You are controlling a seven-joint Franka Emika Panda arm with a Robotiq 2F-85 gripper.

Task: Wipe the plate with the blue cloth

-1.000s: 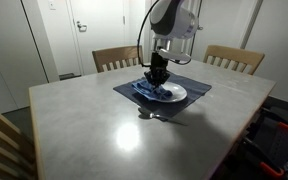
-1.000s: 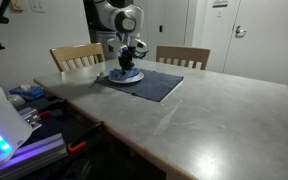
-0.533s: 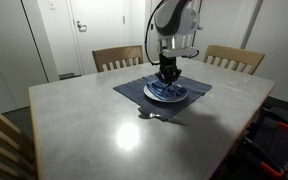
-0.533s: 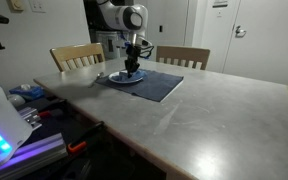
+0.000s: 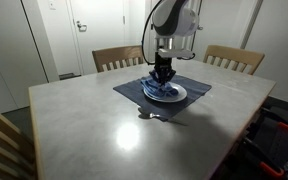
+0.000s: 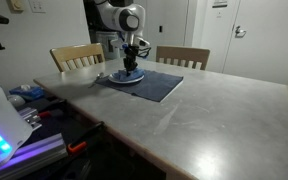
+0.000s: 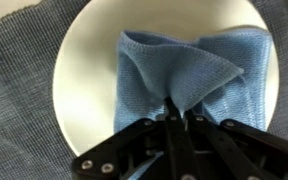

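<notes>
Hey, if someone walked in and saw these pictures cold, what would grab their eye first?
First, the robot arm's tool pinching a crumpled blue cloth down onto a round white plate, which fills the wrist view. In both exterior views that plate sits on a dark grey fabric placemat on a broad pale grey table, with two wooden chairs just behind it.
</notes>
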